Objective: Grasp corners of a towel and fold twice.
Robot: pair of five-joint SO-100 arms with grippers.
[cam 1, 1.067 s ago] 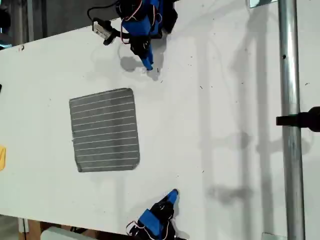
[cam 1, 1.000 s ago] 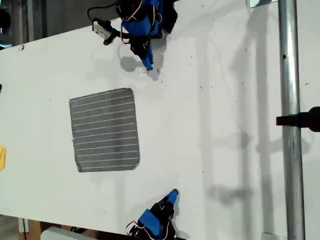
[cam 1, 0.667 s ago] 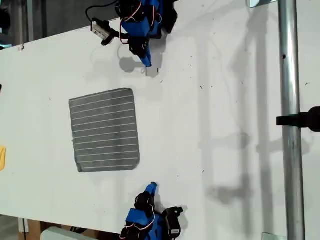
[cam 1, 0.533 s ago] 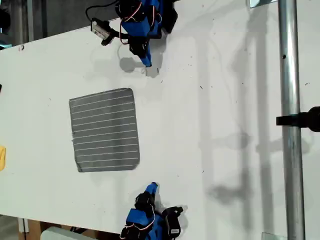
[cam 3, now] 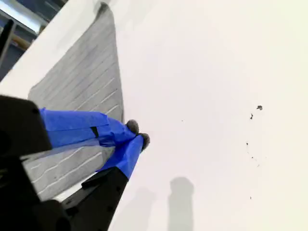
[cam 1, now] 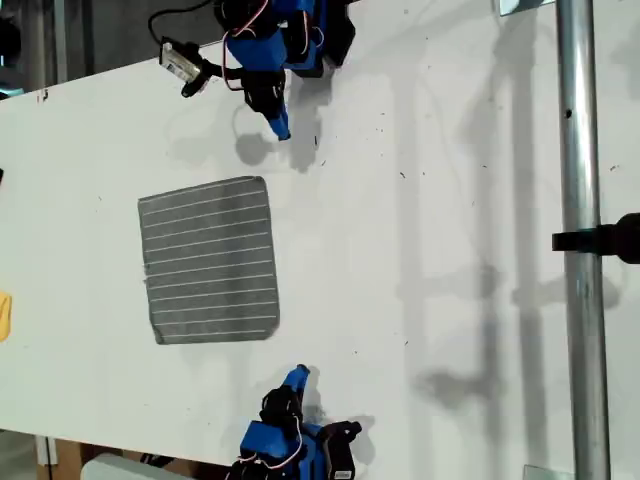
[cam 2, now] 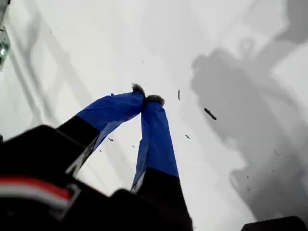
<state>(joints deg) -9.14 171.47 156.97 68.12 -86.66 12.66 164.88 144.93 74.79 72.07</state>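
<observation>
**Grey striped towel flat, both grippers clenched and empty**

A white tabletop [cam 1: 450,200] is seen, with the dark grey, white-striped fabric towel [cam 1: 210,260] spread flat towards the exterior view's left. My first gripper [cam 1: 280,130] is held clenched on nothing near the towel's far corner. My second gripper [cam 1: 298,375] is likewise clenched and empty, near its near corner.

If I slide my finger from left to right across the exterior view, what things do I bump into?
Small yellow object at the exterior view's left edge → towel → bare white table → metal pole.
</observation>
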